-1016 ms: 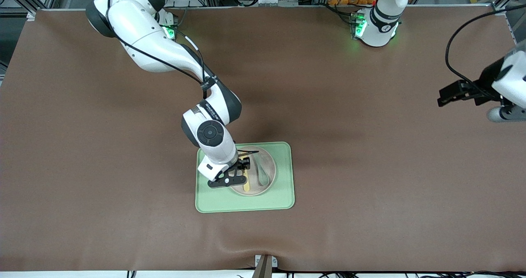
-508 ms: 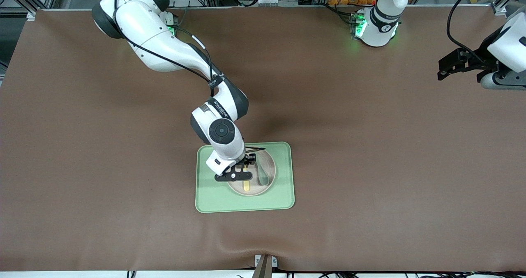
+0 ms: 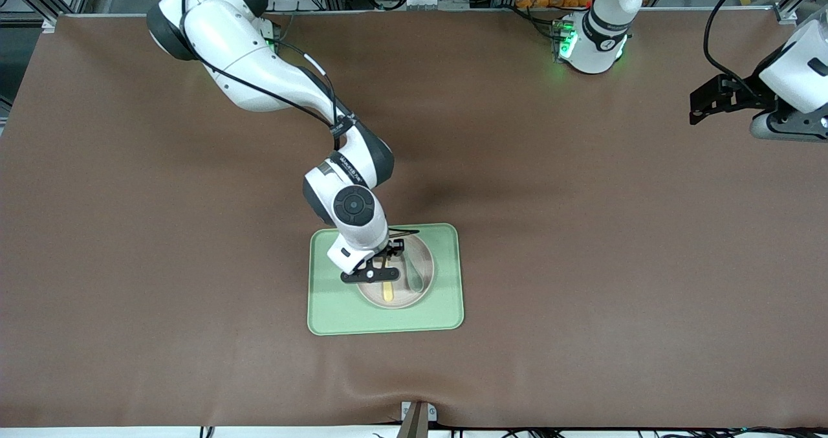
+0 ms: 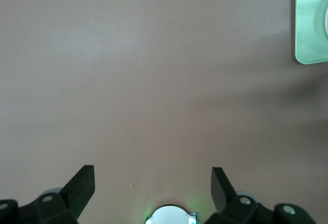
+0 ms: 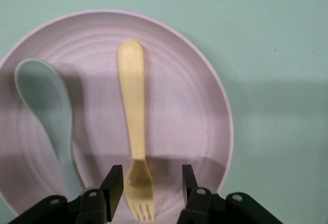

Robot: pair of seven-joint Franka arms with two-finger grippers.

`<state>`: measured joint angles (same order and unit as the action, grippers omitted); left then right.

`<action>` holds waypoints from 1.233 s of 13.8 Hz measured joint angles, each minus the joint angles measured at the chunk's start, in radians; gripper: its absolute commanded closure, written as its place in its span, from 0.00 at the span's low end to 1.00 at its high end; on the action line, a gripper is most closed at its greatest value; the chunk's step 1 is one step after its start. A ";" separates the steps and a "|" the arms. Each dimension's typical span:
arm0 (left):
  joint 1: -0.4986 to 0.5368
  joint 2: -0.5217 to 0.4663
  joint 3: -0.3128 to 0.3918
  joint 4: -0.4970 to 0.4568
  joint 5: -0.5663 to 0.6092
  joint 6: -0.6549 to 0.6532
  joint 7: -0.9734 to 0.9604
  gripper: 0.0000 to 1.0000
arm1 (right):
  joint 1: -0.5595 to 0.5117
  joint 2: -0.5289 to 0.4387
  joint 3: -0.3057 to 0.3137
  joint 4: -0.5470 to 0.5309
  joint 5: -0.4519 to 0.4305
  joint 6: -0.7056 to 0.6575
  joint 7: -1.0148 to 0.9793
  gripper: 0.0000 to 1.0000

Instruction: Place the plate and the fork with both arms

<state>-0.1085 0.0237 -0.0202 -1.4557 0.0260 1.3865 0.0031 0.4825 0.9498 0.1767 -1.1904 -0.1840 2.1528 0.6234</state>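
1. the tray (image 3: pixel 446 315) sits mid-table with bare brown table (image 3: pixel 582 263) all round it; the plate (image 3: pixel 424 283) lies on the tray, its rim inside the tray's edges.
2. the fork (image 5: pixel 134 116) and a spoon (image 5: pixel 48 116) lie side by side on the plate, apart.
3. the right gripper (image 5: pixel 148 185) is low over the plate, fingers straddling the fork's tines with gaps on both sides, not yet clamped.
4. the left gripper (image 4: pixel 151 188) waits spread wide over bare table at the left arm's end.
5. since a second ago the right gripper has shifted along the fork and narrowed; the left arm rose.

Fork (image 5: pixel 136 147) tines partly between right gripper (image 5: pixel 152 183) fingers; plate (image 5: pixel 195 111) edge cropped.
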 measured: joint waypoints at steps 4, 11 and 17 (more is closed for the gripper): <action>0.001 0.000 -0.003 0.000 0.000 0.000 0.004 0.00 | 0.014 0.003 0.000 0.000 0.000 -0.008 0.003 0.49; -0.006 -0.001 -0.010 0.042 0.026 0.003 0.003 0.00 | 0.021 0.016 0.000 0.000 -0.001 -0.008 0.015 0.59; 0.014 -0.003 -0.003 0.054 0.043 0.001 0.002 0.00 | 0.026 0.020 0.000 0.000 -0.003 -0.008 0.015 1.00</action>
<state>-0.0940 0.0207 -0.0229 -1.4021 0.0687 1.3872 0.0055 0.5082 0.9702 0.1768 -1.1903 -0.1868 2.1451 0.6385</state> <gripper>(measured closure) 0.000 0.718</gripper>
